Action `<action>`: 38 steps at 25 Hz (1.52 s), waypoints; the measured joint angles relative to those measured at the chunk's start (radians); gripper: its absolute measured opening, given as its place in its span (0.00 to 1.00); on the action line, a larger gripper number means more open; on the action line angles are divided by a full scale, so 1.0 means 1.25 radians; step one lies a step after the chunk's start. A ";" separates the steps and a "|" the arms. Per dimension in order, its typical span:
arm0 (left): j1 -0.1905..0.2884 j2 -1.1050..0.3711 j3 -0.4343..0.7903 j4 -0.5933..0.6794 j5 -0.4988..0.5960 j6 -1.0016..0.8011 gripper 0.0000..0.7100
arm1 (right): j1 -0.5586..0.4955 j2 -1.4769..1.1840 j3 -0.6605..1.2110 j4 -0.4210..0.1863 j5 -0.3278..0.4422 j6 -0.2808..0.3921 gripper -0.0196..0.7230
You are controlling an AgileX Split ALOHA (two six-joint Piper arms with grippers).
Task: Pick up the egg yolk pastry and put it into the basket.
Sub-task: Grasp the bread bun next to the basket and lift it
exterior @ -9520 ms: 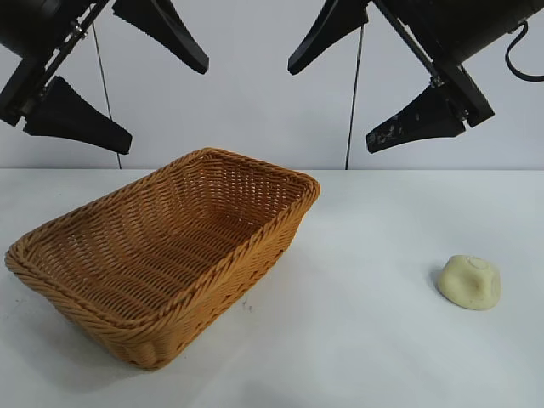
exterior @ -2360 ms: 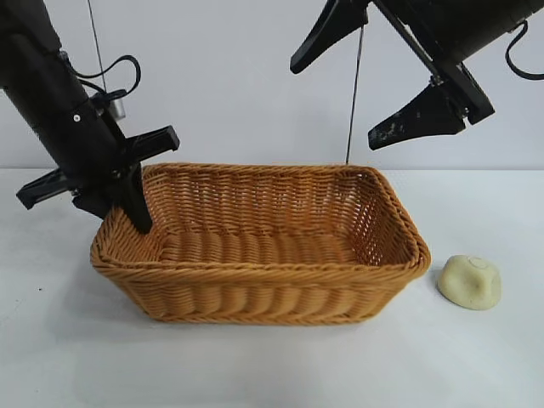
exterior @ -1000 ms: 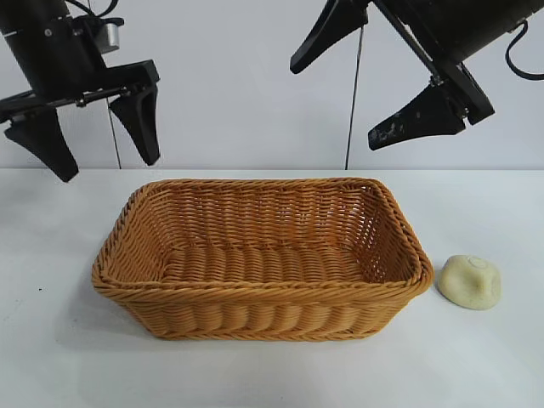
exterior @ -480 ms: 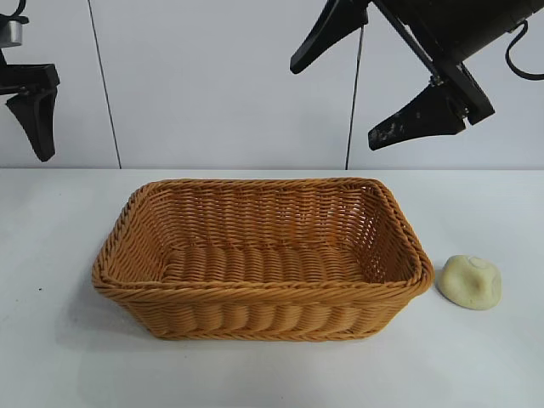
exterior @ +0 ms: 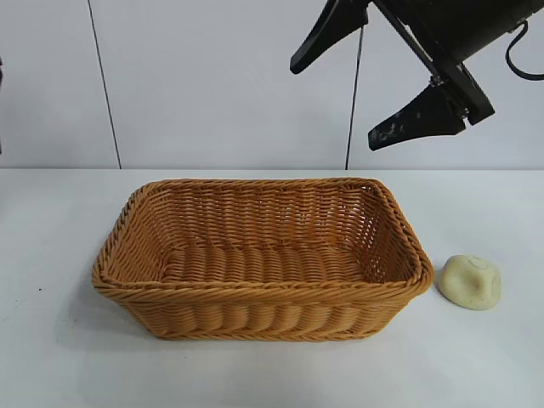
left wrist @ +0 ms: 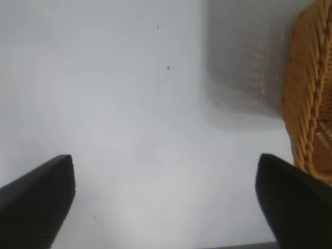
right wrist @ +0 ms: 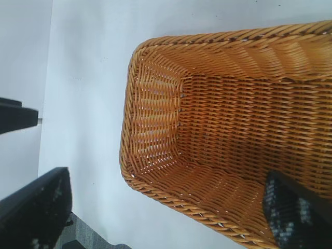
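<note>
My right pincer (exterior: 374, 93) hangs spread wide above the basket (exterior: 259, 285), holding nothing. My left pincer (left wrist: 166, 197), also spread, seems to hover over bare tabletop (left wrist: 129, 104). The egg yolk pastry (exterior: 470, 281) lies just beside the basket.

No legible text, label, brand mark, number or sign in any of the three views. Checked the basket (exterior: 259, 259): plain woven wicker, no tag or print on rim or walls. Egg yolk pastry (exterior: 470, 281), just beside the basket: unmarked surface, only faint creases. Desk (exterior: 272, 374) around the basket: bare, a few dark specks, no lettering. Black claw parts carry no readable marking.
</note>
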 joint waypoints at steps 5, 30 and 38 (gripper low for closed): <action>0.000 -0.237 0.165 0.000 0.002 0.002 0.98 | 0.000 0.000 0.000 0.000 0.000 0.000 0.96; 0.000 -1.154 0.596 0.000 -0.114 0.007 0.98 | 0.000 0.000 0.000 -0.046 0.028 0.000 0.96; 0.000 -1.254 0.596 0.003 -0.113 0.007 0.98 | 0.000 0.000 -0.012 -0.203 0.076 0.068 0.96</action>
